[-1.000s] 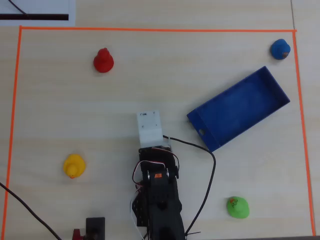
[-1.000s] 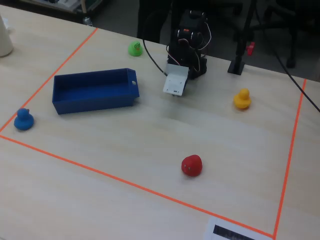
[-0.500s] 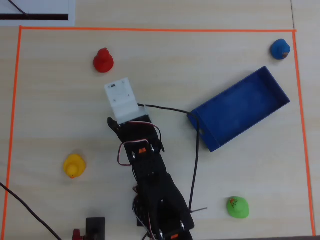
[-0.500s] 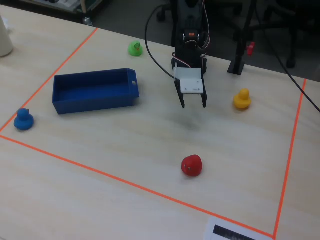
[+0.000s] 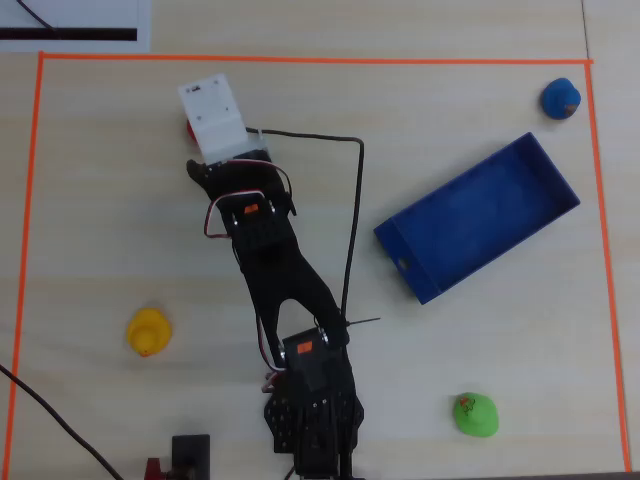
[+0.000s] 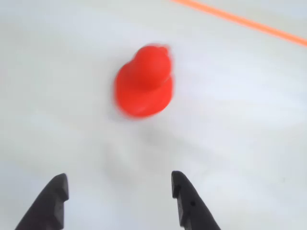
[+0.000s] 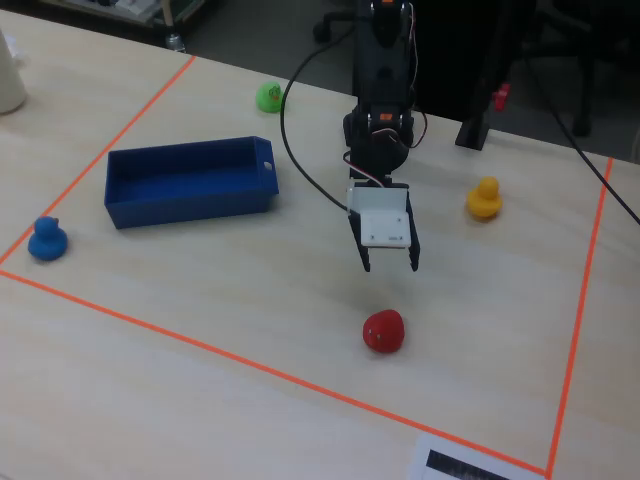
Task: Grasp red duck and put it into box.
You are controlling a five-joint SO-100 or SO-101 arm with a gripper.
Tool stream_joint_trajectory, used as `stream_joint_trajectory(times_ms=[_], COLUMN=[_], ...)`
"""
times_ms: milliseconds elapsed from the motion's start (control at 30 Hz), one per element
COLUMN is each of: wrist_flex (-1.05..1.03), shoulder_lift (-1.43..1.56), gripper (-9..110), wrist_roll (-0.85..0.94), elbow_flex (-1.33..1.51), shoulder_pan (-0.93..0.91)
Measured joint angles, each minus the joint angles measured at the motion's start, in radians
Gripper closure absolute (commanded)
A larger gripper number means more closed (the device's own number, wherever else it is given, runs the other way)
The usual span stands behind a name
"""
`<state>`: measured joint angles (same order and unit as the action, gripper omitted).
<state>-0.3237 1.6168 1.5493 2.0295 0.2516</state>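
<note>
Right now the arm is reaching out for the red duck [image 7: 383, 330], so this looks like the very first step: getting close enough to grab it. The gripper [image 7: 389, 266] hangs above the counter [image 7: 250, 300] with its jaws spread wide and nothing between them. In the wrist view the two dark tips sit at the bottom of the picture and the red duck [image 6: 144, 81] is farther ahead, not between them yet. It looks a bit blurry there.

In the fixed view the duck sits on the bare counter, just past the tips and close to the orange tape line [image 7: 200, 345]. From above, only a sliver of red [image 5: 190, 129] peeks out beside the white part of the arm.

The box [image 7: 190, 183] is well apart from the duck, off to the left in the fixed view. It looks empty.

I think the next move is to go forward and down until the duck sits between the jaws, then squeeze. The duck is round and small, so it could slip or roll away if the tips land off to one side.
</note>
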Motion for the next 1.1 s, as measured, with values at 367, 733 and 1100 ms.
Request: stream_joint_trajectory(times_ms=[367, 733, 1100], wrist_flex=[0.176, 0.276, 0.275], shoulder_lift=[-0.275, -0.410, -0.514], gripper=[69, 67, 66], wrist_roll=[-0.043, -0.098, -0.098], elbow_flex=[-0.216, -0.311, -0.390], shoulder_pan=[-0.018, -0.012, -0.012])
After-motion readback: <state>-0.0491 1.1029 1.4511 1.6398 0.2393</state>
